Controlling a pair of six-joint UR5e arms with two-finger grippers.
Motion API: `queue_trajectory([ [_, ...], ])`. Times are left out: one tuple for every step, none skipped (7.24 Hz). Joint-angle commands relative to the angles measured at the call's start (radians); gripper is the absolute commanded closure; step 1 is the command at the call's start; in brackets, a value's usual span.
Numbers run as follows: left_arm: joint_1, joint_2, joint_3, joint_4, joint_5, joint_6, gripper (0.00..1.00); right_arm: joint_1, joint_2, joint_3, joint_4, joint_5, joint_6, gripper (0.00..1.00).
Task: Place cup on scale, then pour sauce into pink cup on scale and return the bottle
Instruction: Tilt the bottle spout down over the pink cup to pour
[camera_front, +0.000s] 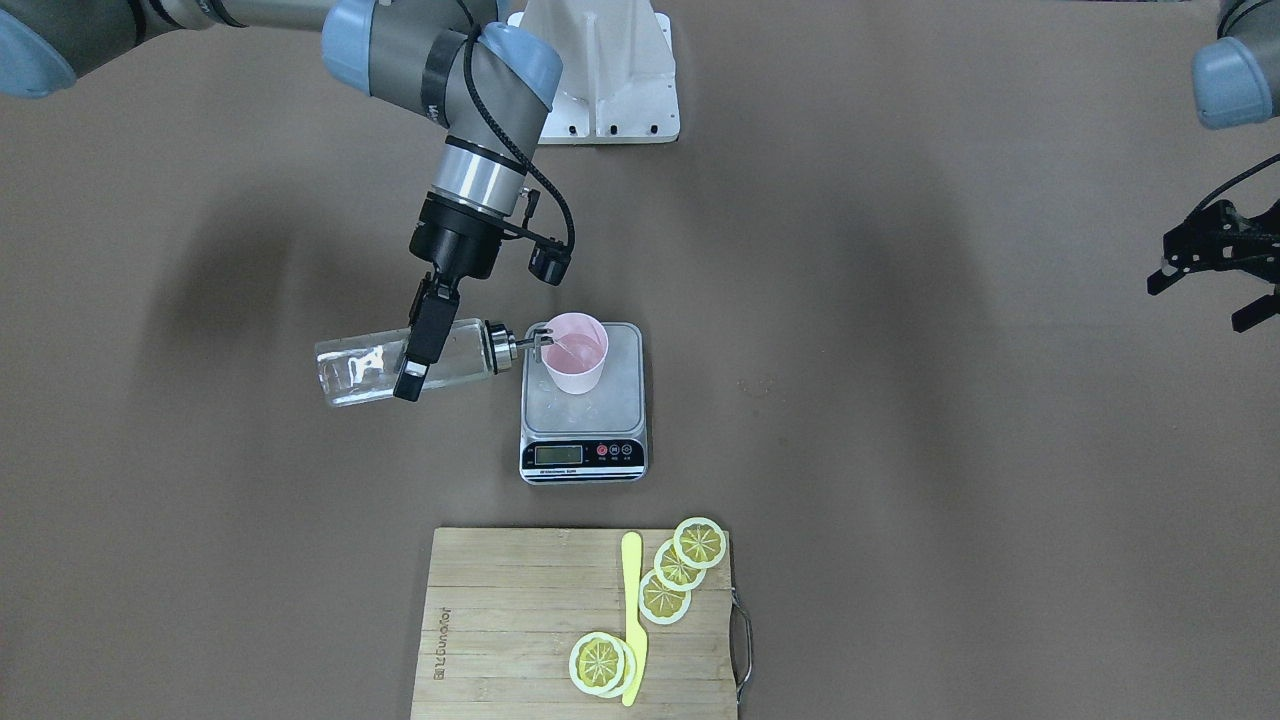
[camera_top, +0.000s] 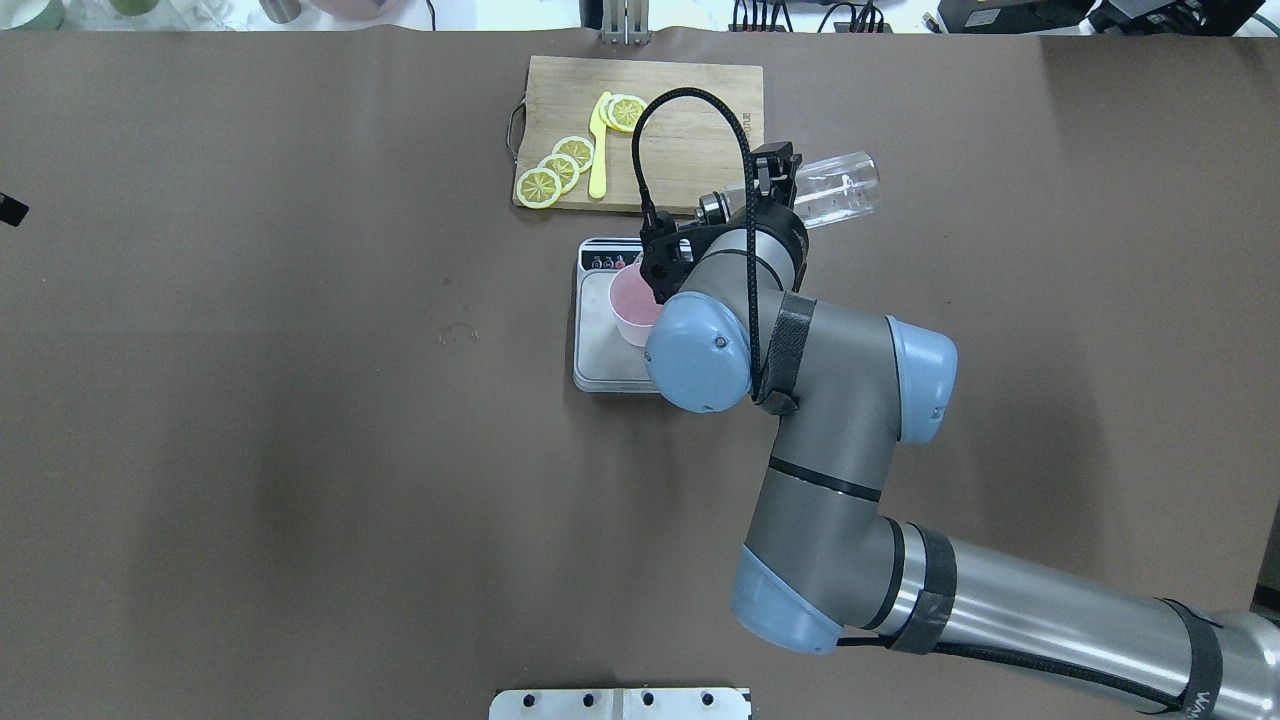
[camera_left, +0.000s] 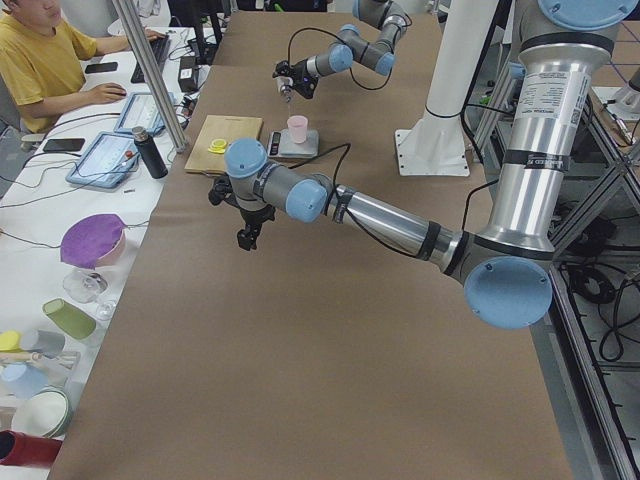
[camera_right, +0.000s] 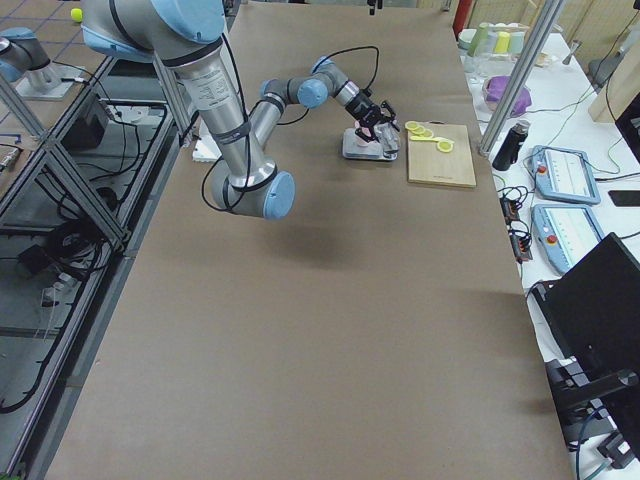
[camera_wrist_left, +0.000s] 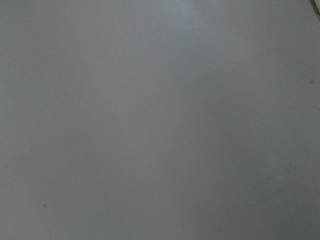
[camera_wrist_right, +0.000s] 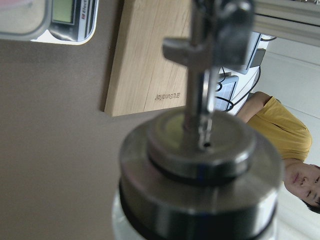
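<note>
We see the pink cup (camera_front: 576, 352) upright on the scale (camera_front: 625, 392), on its steel platform. The clear bottle (camera_front: 355, 372) is tipped almost level beside them, its spout (camera_front: 535, 341) over the cup's rim.
</note>
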Motion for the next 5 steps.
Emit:
queue_trajectory([
  [0.000,0.000,0.000,0.000,0.000,0.000,0.03,0.000,0.014,0.031,-0.024,0.001,-0.002,0.82],
  [0.000,0.000,0.002,0.000,0.000,0.000,0.03,0.000,0.014,0.103,-0.103,0.003,-0.014,0.82],
  [0.000,0.000,0.000,0.002,0.000,0.000,0.03,0.003,0.012,0.170,-0.158,0.004,-0.049,0.82],
  [0.000,0.000,0.000,0.002,0.000,0.000,0.03,0.003,0.014,0.201,-0.201,0.006,-0.051,0.82],
  [0.000,0.000,0.000,0.000,0.000,0.000,0.03,0.003,0.009,0.200,-0.208,0.006,-0.053,0.82],
])
